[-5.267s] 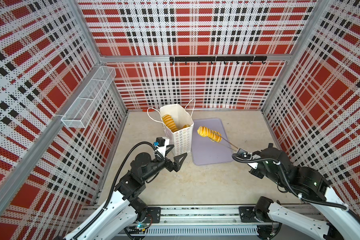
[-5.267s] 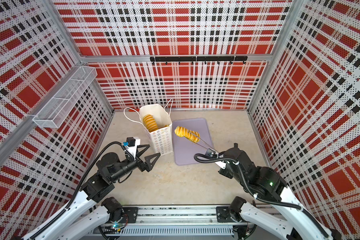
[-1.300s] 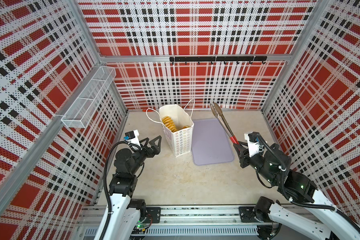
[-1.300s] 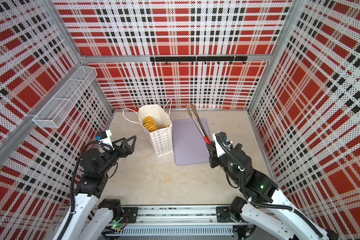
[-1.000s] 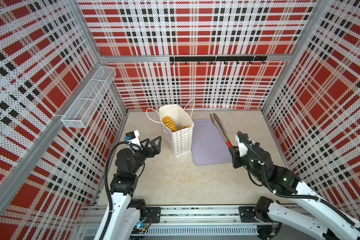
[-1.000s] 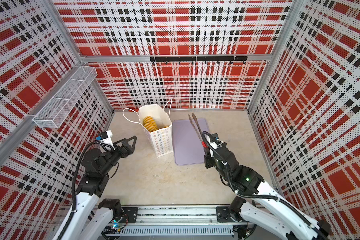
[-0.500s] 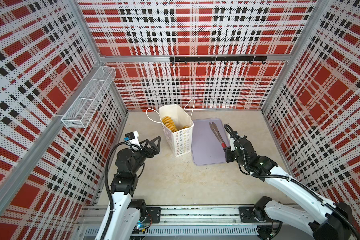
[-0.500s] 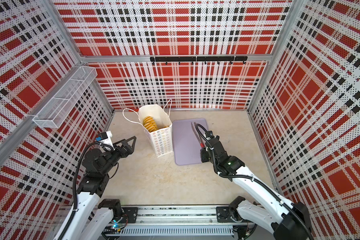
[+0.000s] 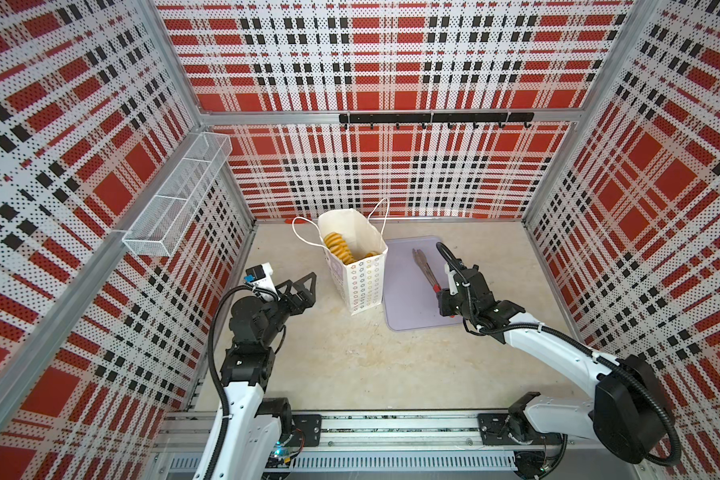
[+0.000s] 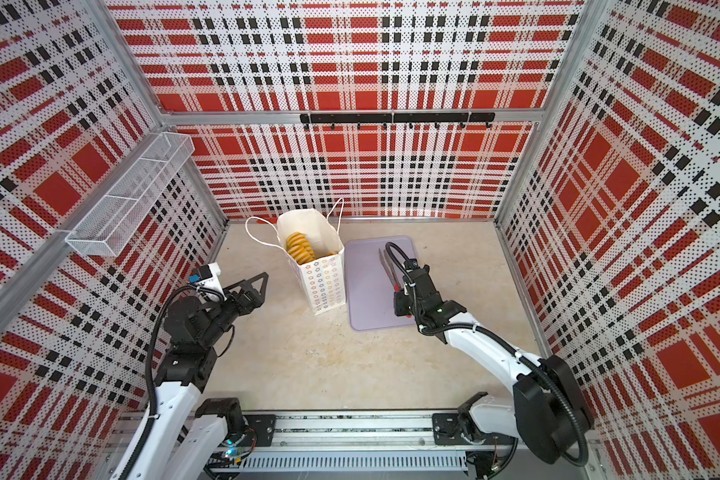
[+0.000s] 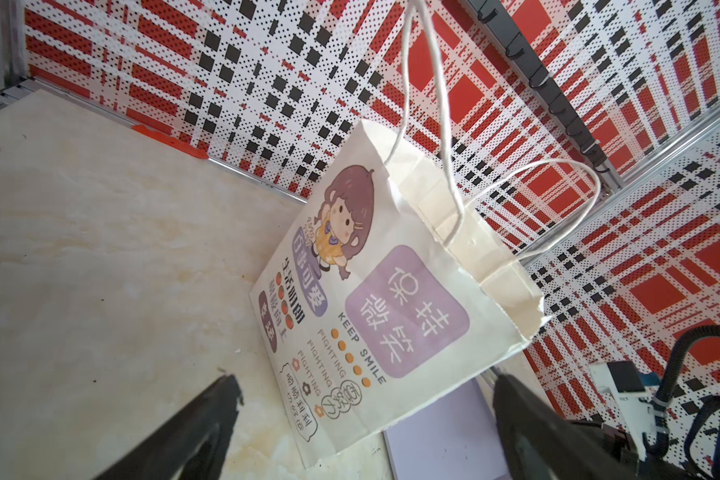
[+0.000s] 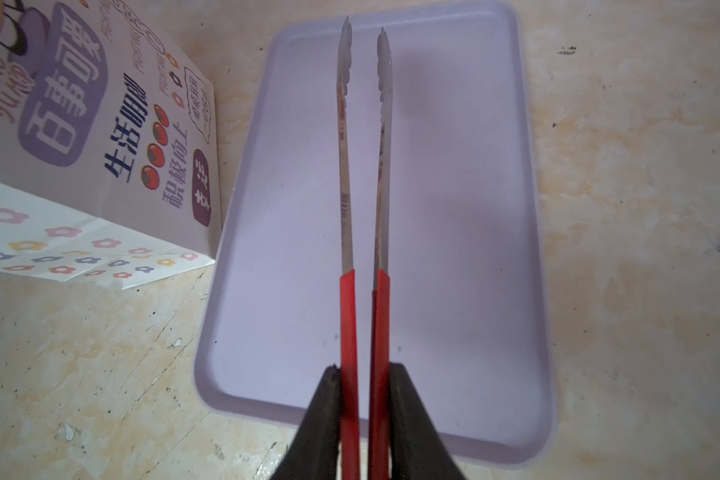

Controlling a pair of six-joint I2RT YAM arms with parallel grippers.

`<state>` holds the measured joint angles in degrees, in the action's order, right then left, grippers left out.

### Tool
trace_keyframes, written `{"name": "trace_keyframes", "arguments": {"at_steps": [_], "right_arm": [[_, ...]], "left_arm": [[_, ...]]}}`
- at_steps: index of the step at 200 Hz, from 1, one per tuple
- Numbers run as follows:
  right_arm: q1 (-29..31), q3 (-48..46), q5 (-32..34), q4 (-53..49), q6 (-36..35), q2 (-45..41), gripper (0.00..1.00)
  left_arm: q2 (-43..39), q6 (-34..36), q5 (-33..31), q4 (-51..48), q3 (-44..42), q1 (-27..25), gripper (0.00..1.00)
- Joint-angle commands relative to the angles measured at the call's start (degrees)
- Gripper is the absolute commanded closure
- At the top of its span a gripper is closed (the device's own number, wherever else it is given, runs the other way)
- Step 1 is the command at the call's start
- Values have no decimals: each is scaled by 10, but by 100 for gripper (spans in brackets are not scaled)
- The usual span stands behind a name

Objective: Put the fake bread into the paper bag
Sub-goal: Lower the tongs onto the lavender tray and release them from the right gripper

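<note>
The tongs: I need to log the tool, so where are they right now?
In both top views the tongs lie over the lilac tray, just right of the paper bag, their red handles clamped in the right hand.

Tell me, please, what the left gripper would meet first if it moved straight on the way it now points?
Probably the paper bag: in the left wrist view its printed side stands straight ahead between the fingers of the open left gripper, across a stretch of tabletop. Depth is unclear.
</note>
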<state>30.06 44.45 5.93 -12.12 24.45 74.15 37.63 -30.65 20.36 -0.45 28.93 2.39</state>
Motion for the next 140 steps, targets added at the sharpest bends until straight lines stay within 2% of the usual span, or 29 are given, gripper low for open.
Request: {"name": "trace_keyframes", "arguments": {"at_steps": [1,38,140], "right_arm": [[-8,-2,-4,57,20,24,77],[-10,3,1,76,25,70,76],[-12,16,3,104,46,169,70]], "left_arm": [[9,8,22,-10,-9,18,2],[17,8,38,-7,-15,35,1],[32,8,54,2,-18,42,2]]}}
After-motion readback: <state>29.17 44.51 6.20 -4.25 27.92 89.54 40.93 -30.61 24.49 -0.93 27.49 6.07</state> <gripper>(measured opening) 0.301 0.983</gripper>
